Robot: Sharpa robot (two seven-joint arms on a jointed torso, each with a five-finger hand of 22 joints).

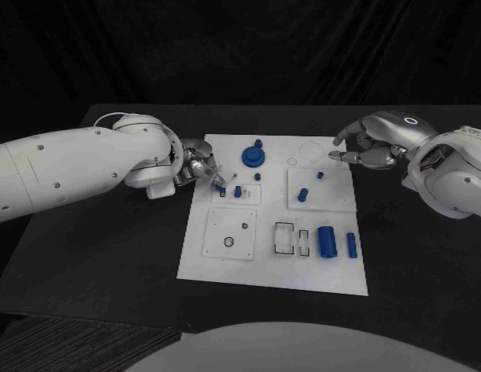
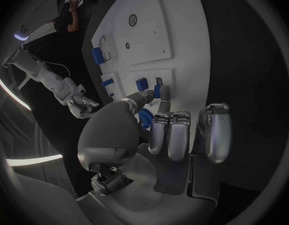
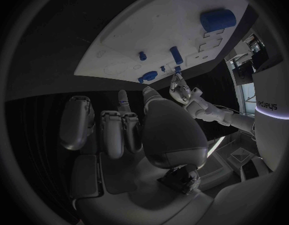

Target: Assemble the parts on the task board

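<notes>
The white task board (image 1: 272, 267) lies in the middle of the black table. My left hand (image 1: 199, 167) hovers over the board's upper left part and pinches a small blue peg (image 2: 157, 91) between thumb and a finger, just above a square inset (image 1: 234, 201). A short blue peg (image 1: 238, 191) stands in that inset. My right hand (image 1: 363, 147) hangs over the board's far right corner with thumb and a finger drawn close; whether it holds anything is unclear. A round blue wheel-like part (image 1: 252, 157) stands at the top middle.
More blue parts are on the board: two pegs (image 1: 303, 194) on the right inset, a thick cylinder (image 1: 328, 241) and a thin bar (image 1: 352, 245) lower right. Two rectangular slots (image 1: 286, 238) lie beside them. Black table surrounds the board.
</notes>
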